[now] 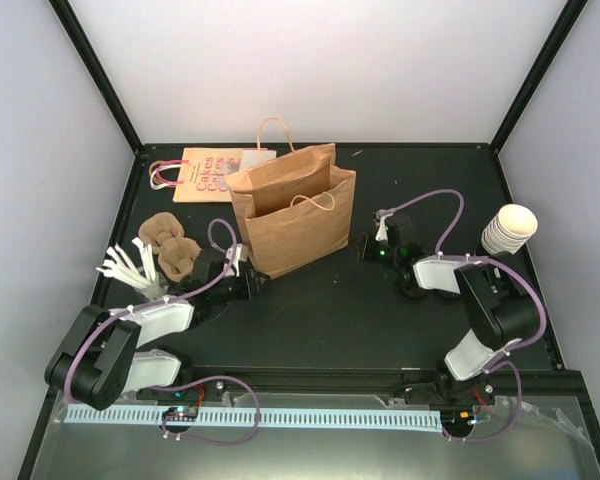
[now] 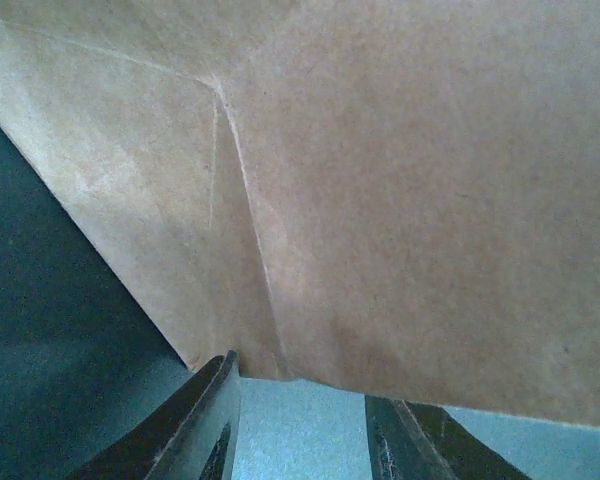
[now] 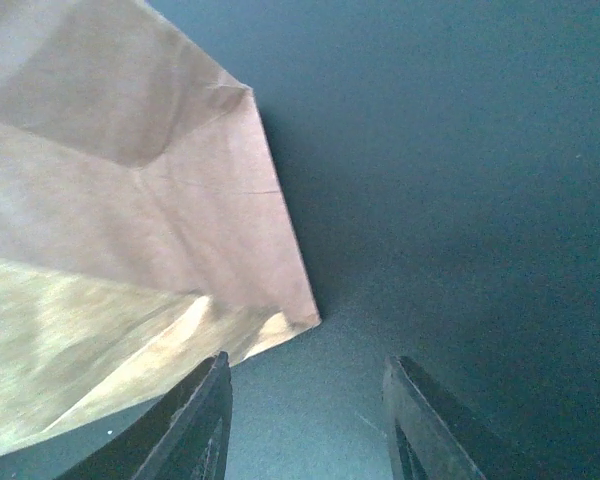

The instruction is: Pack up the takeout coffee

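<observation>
A brown paper bag (image 1: pixel 292 225) stands upright with its mouth open at the centre of the top view, on the dark tabletop (image 1: pixel 380 310). Both arms have their working ends low against its base. The left gripper (image 1: pixel 245 280) lies at the bag's lower left corner and the right gripper (image 1: pixel 365 245) just off its lower right corner, so the two flank the bag, likely to steady or square it for loading.

In the left wrist view the paper bag (image 2: pixel 400 200) fills the upper frame. The left gripper (image 2: pixel 300 385) sits at the bottom edge with its fingers apart and only bare tabletop (image 2: pixel 40 300) between them. The right wrist view shows the same: the right gripper (image 3: pixel 308 365) has its fingers spread and holds nothing, and the creased corner of the paper bag (image 3: pixel 130 220) sits in the upper left, just beyond the fingertips.

The takeout coffee shows in no view. It may already sit inside the bag, hidden by the walls, but that cannot be told.

Well clear of the work are a stack of lidless cups (image 1: pixel 508 230) at the right edge, brown pulp trays (image 1: pixel 170 245) and white utensils (image 1: pixel 130 268) at the left, and a flat printed bag (image 1: pixel 212 172) behind.
</observation>
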You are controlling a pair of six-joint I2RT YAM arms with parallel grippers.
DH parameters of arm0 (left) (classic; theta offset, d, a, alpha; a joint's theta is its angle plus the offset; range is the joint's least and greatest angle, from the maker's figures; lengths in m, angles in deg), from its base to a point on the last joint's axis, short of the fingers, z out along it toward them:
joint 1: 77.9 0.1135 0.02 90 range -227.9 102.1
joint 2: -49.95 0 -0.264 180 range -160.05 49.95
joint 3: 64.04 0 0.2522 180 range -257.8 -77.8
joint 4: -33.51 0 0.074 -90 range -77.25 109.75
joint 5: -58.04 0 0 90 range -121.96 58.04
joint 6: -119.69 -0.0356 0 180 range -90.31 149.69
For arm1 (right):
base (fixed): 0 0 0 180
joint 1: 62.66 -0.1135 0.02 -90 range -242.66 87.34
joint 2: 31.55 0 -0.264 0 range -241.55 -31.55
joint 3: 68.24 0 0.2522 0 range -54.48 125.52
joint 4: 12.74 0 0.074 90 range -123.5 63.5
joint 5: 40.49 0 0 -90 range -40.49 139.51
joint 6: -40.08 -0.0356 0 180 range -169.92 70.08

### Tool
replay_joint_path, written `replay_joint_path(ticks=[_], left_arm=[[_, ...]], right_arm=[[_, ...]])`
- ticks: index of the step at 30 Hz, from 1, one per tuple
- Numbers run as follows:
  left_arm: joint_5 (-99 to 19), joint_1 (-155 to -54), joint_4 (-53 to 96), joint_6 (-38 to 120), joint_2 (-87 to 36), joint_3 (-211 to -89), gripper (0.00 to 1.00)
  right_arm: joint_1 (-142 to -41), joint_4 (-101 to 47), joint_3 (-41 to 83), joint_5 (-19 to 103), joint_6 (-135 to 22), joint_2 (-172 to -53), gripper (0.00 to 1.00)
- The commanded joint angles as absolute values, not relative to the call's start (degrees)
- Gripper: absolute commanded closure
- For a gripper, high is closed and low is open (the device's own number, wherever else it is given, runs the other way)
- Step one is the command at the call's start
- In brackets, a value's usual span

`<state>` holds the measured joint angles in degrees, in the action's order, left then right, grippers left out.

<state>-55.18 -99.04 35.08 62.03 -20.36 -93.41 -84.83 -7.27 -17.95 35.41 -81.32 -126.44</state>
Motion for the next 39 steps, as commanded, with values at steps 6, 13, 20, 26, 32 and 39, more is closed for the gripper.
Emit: replay_joint_path(ticks=[6, 13, 20, 26, 32, 39], left_arm=[[-56.7, -102.2, 42.3, 62.5, -26.6, -98.4, 0.63], [-56.2, -104.0, 42.8, 62.9, -28.5, -100.2, 0.63], [-55.0, -104.2, 35.7, 61.4, -21.0, -99.9, 0.61], [-53.8, -104.2, 26.6, 60.7, -10.6, -98.3, 0.59], [-54.5, -104.2, 18.7, 60.3, -3.6, -98.5, 0.56], [-55.7, -104.2, 13.1, 59.7, 2.8, -99.5, 0.52]], right_arm=[[-83.5, -14.8, -19.2, 39.0, -78.1, -116.5, 0.51], [-83.1, -24.6, -17.5, 43.7, -77.5, -109.9, 0.49], [-83.2, -36.2, -14.5, 48.9, -77.5, -103.6, 0.44], [-83.2, -45.9, -10.6, 52.6, -78.9, -101.8, 0.42], [-83.1, -51.9, -8.4, 54.6, -79.5, -98.5, 0.4], [-83.1, -55.9, -6.0, 56.7, -80.1, -93.3, 0.37]])
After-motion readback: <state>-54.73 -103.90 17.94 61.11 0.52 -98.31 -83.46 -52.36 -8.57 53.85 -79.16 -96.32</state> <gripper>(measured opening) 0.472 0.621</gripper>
